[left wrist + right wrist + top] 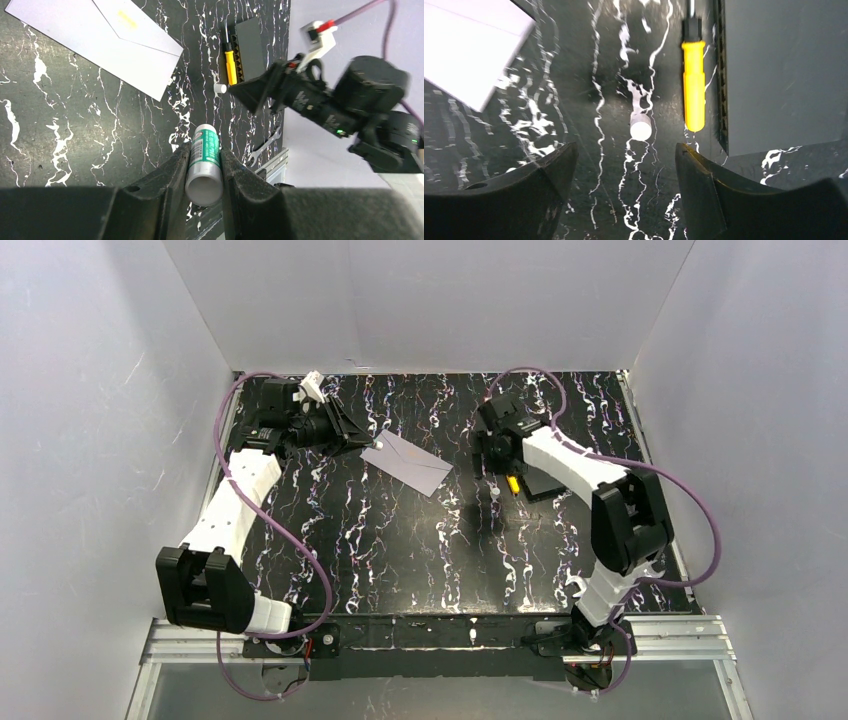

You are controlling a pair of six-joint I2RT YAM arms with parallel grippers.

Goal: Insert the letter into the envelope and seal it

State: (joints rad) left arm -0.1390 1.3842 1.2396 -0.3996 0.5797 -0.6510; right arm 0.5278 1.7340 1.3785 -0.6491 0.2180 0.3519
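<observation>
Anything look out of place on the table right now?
A small white cap lies loose beside the yellow screwdriver, below the open right gripper; it may belong to the green-labelled tube in the left gripper. The envelope lies askew, a yellowish mark on its flap.

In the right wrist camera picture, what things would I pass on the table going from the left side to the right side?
First the pale lavender-white paper envelope → small white round cap → yellow-handled screwdriver → flat dark grey rectangular box.
</observation>
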